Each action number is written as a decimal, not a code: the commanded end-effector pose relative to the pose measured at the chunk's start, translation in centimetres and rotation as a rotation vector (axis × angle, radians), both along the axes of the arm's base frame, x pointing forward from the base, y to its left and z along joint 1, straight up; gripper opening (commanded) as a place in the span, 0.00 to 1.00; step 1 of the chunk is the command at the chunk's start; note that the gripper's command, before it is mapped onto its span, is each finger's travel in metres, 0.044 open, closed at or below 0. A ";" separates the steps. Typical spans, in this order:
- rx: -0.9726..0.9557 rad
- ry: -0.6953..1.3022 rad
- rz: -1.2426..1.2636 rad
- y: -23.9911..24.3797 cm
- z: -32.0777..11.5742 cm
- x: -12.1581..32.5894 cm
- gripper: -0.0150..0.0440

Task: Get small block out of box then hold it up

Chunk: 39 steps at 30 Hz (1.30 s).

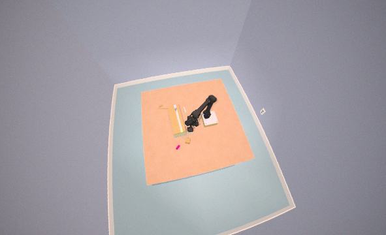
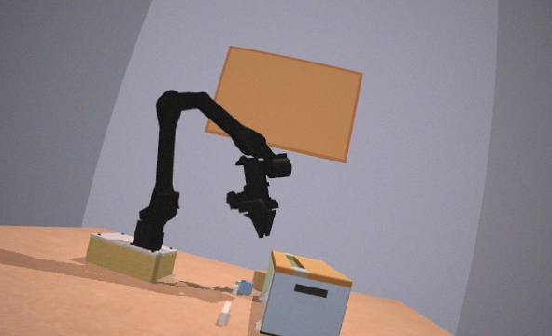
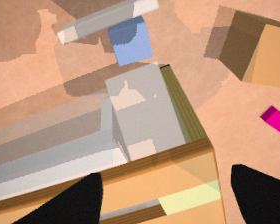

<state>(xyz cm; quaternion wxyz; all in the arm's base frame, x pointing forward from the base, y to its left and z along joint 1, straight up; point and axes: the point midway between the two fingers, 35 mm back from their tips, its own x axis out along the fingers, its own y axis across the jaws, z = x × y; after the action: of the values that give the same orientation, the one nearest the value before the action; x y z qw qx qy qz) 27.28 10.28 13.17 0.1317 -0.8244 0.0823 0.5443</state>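
Blue block (image 3: pixel 130 42), orange-topped box (image 2: pixel 311 271), magenta piece (image 1: pixel 177 147), peach table (image 1: pixel 212 147)

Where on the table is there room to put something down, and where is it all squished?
Room: the wide stretch of table right of the pink piece, toward the near edge. Squished: the box's end, where the blue block, a pale strip and a tan cube sit close. The open hand hangs above there.
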 end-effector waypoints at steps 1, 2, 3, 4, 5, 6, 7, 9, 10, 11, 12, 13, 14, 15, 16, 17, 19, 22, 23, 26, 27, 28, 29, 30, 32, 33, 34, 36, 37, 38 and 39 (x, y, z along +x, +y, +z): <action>-0.127 -0.037 0.244 0.2 0.1 -0.4 0.74; -0.127 -0.037 0.244 0.2 0.1 -0.4 0.74; -0.127 -0.037 0.244 0.2 0.1 -0.4 0.74; -0.127 -0.037 0.244 0.2 0.1 -0.4 0.74; -0.127 -0.037 0.244 0.2 0.1 -0.4 0.74; -0.127 -0.037 0.244 0.2 0.1 -0.4 0.74; -0.127 -0.037 0.244 0.2 0.1 -0.4 0.74; -0.127 -0.037 0.244 0.3 -1.0 -0.2 0.74; -0.127 -0.037 0.244 0.4 -2.3 -0.1 0.74; -0.127 -0.037 0.244 0.5 -3.9 0.0 0.74; -0.127 -0.037 0.244 0.5 -5.5 -0.1 0.74; -0.127 -0.037 0.244 0.5 -7.1 -0.2 0.74; -0.127 -0.037 0.244 0.4 -8.4 -0.4 0.74; -0.127 -0.036 0.244 0.4 -9.1 -0.6 0.74; -0.127 -0.036 0.244 0.4 -9.4 -0.6 0.74; -0.127 -0.036 0.244 0.4 -9.4 -0.6 0.74; -0.127 -0.036 0.244 0.4 -9.4 -0.6 0.74; -0.127 -0.036 0.244 0.4 -9.4 -0.6 0.74; -0.127 -0.036 0.244 0.4 -9.5 -0.6 0.74; -0.127 -0.036 0.244 0.4 -9.9 -0.5 0.74; -0.127 -0.036 0.244 0.4 -10.1 -0.5 0.74; -0.127 -0.036 0.244 0.4 -10.3 -0.5 0.74; -0.127 -0.036 0.244 0.4 -10.4 -0.4 0.74; -0.127 -0.036 0.244 0.4 -10.6 -0.4 0.74; -0.127 -0.036 0.244 0.4 -10.9 -0.4 0.74; -0.127 -0.036 0.244 0.4 -11.1 -0.3 0.74; -0.127 -0.036 0.244 0.4 -11.2 -0.3 0.74; -0.127 -0.036 0.244 0.4 -11.6 -0.3 0.74; -0.127 -0.036 0.244 0.4 -11.7 -0.3 0.74; -0.127 -0.036 0.244 0.4 -11.9 -0.2 0.74; -0.127 -0.036 0.244 0.4 -12.0 -0.2 0.74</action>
<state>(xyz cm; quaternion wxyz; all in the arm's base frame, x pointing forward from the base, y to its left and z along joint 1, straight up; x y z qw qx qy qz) 27.08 10.87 1.63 0.0153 -0.8448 0.0113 0.5347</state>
